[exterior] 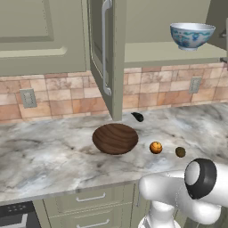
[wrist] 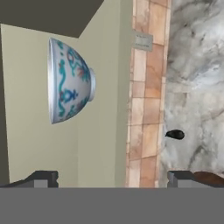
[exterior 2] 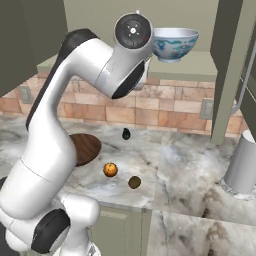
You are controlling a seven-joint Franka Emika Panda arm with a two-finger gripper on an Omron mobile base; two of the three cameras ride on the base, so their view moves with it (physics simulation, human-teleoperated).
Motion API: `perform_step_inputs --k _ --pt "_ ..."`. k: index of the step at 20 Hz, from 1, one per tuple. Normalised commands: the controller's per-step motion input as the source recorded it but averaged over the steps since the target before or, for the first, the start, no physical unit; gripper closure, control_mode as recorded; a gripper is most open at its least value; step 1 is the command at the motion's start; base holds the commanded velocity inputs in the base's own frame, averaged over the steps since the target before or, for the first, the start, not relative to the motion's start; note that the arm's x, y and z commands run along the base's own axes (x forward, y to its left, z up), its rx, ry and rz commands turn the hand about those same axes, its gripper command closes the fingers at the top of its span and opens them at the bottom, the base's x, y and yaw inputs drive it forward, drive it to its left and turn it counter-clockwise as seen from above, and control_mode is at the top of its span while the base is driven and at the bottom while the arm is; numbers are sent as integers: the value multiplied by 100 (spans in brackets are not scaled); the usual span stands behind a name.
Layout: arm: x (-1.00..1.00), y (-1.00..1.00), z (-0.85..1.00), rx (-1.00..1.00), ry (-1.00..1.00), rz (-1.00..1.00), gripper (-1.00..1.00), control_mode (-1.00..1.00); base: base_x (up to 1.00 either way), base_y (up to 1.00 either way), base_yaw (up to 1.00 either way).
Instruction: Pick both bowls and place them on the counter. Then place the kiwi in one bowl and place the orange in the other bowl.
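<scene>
On the worktop [exterior: 53, 151], the kiwi [exterior: 180, 152] and orange [exterior: 156, 147] lie near the front, just right of the wooden bowl [exterior: 115, 138]. Behind them lies a small black thing [exterior: 137, 117]. The claw [wrist: 112, 179] is spread wide and empty, facing the patterned bowl [exterior: 192, 35] on the open cabinet shelf [exterior: 169, 52].

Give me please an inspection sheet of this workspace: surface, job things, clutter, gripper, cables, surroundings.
Surface: marble counter, carrying items.
Job things: wooden bowl on the counter; white bowl upright on the open cabinet shelf; orange and kiwi loose on the counter, apart, in no bowl.
Clutter: small black thing near the backsplash; grey canister.
Gripper: gripper open, empty, facing the white bowl.
Cables: nothing seen.
Surroundings: brick backsplash, wall outlets, open cabinet door.
</scene>
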Motion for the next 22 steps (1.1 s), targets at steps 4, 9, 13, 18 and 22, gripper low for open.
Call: perform_step_inputs --k 4,9,13,18,22 --pt "67 -24 4 0 3 0 -100 -100 0 0 0" --pt "67 -24 9 0 4 0 -100 -100 0 0 0" --pt "57 -25 15 0 1 0 -100 -100 0 0 0" --pt "54 -29 10 0 2 0 -100 -100 0 0 0" --pt "46 -26 0 0 0 1 -100 -100 0 0 0"
